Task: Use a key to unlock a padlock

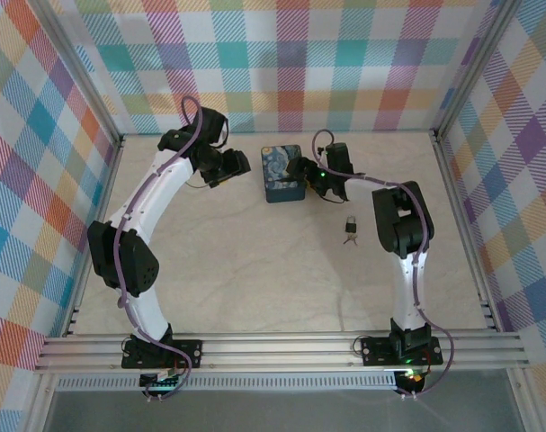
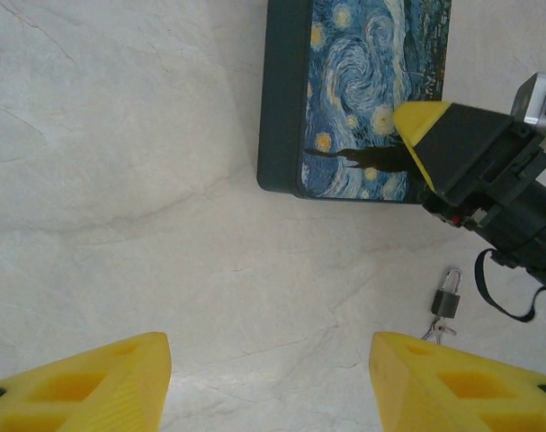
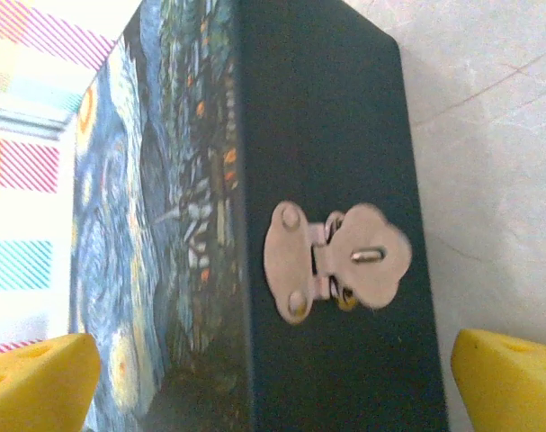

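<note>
The small padlock lies flat on the pale table, its body dark in these views and its shackle silvery, to the right of the tin and in front of my right gripper. The thin key lies right at its near end. In the left wrist view the padlock and key sit at the right, beyond my fingers. My left gripper hovers open over bare table, left of the tin. My right gripper is open at the tin's right side, facing its silver hasp; nothing is gripped.
The dark blue starry-night tin stands closed at the middle back, between the two grippers. Metal frame rails and plaid walls border the table on the left, back and right sides. Purple cables run along both arms.
</note>
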`<state>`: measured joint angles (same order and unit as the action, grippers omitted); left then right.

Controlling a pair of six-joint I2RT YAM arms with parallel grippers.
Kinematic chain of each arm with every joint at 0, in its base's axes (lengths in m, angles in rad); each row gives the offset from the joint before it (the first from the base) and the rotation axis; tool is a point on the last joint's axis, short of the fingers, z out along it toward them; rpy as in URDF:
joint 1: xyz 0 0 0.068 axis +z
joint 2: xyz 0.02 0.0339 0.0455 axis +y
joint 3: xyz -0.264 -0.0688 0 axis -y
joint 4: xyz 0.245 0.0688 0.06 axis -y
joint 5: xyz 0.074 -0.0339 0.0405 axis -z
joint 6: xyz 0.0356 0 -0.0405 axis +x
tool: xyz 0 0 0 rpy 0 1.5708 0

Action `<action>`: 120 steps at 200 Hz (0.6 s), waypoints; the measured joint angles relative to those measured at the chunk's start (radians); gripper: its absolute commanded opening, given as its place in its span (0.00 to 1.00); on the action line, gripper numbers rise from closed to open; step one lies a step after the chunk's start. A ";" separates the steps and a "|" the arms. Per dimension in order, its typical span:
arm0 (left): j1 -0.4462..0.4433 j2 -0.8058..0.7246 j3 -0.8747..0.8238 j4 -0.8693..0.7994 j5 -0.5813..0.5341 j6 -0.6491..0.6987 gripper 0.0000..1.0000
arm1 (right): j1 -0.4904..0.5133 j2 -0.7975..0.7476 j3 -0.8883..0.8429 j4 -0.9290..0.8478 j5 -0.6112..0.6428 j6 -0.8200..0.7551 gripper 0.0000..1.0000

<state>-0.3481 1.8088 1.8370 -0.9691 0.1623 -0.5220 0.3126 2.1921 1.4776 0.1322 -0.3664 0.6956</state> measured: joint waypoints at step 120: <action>0.011 -0.211 -0.536 0.388 -0.424 0.174 0.72 | -0.031 -0.667 -0.476 -0.287 0.457 -0.475 1.00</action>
<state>-0.3370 1.5974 1.3014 -0.5808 -0.2615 -0.3477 0.2817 1.5253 1.0012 -0.1547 0.0902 0.2203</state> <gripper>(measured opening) 0.716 0.996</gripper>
